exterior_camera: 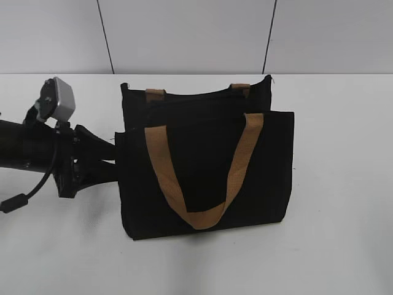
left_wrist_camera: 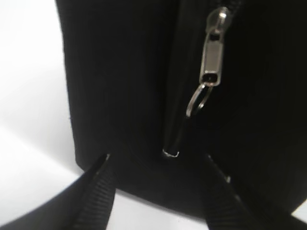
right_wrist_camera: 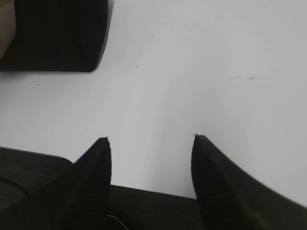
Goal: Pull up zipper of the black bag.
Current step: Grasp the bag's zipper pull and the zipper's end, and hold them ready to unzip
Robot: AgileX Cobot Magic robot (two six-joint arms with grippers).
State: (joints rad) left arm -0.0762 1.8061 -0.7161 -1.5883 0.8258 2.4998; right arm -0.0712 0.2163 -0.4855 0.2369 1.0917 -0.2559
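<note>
The black bag (exterior_camera: 206,166) stands on the white table, its two tan handles facing the exterior view. In the left wrist view the bag's end (left_wrist_camera: 120,81) fills the frame. The zipper (left_wrist_camera: 175,96) runs up it, with the silvery pull tab (left_wrist_camera: 211,62) at the upper right. My left gripper (left_wrist_camera: 157,155) is open, its two fingers straddling the bag's near end below the tab without touching it. In the exterior view the left gripper (exterior_camera: 113,158) sits at the bag's left edge. My right gripper (right_wrist_camera: 150,139) is open and empty over bare table, right of a bag corner (right_wrist_camera: 53,33).
The white table (exterior_camera: 331,246) extends around the bag to a pale back wall (exterior_camera: 184,37). The left arm and its grey wrist camera (exterior_camera: 58,101) lie along the table's left side. The right arm does not show in the exterior view.
</note>
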